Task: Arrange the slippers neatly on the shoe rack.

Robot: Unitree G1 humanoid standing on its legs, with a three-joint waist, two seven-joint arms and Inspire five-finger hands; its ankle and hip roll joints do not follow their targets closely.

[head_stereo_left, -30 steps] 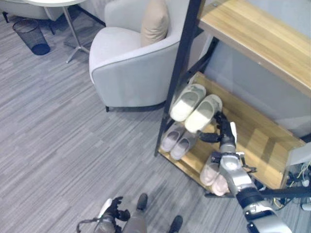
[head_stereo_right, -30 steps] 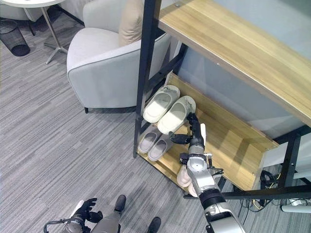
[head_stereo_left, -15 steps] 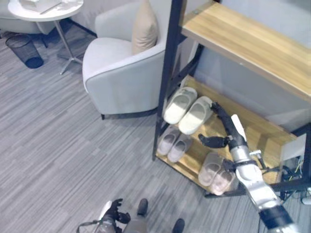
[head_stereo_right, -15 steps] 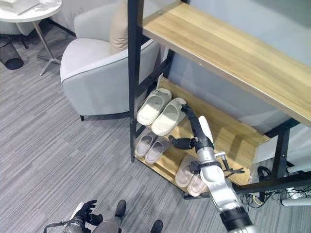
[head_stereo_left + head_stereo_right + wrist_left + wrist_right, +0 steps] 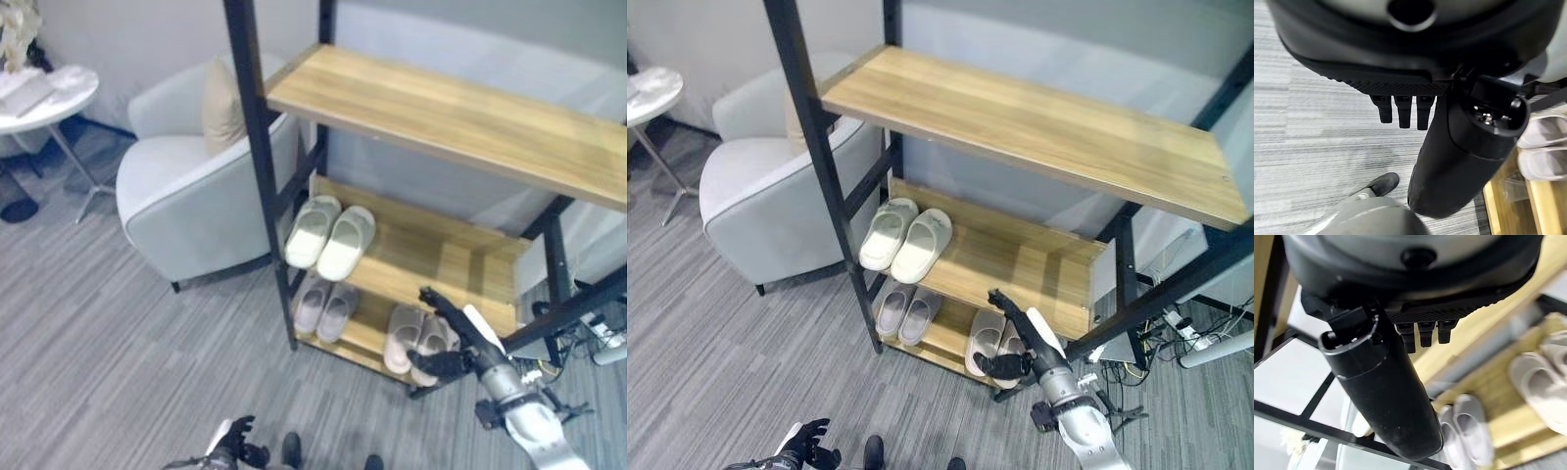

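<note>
The right hand (image 5: 453, 345), fingers straight and empty, hangs at lower right just before the pale pink slippers (image 5: 415, 340) on the wooden, black-framed shoe rack (image 5: 446, 257). Any forward brush could knock them askew. The left hand (image 5: 235, 443), lower left, is relaxed.

Grey striped carpet floor (image 5: 108, 333). Light grey armchair (image 5: 186, 201) with beige cushion (image 5: 223, 106) stands against pale wall (image 5: 118, 34). Round white side table (image 5: 44, 93) further left, close beside armchair.

There's a light grey armchair (image 5: 191, 211) sitting on grey carpet (image 5: 88, 343), with a beige cushion (image 5: 223, 108) propped up against its back. Off beside it is a small round white side table (image 5: 44, 98) on thin metal legs.
</note>
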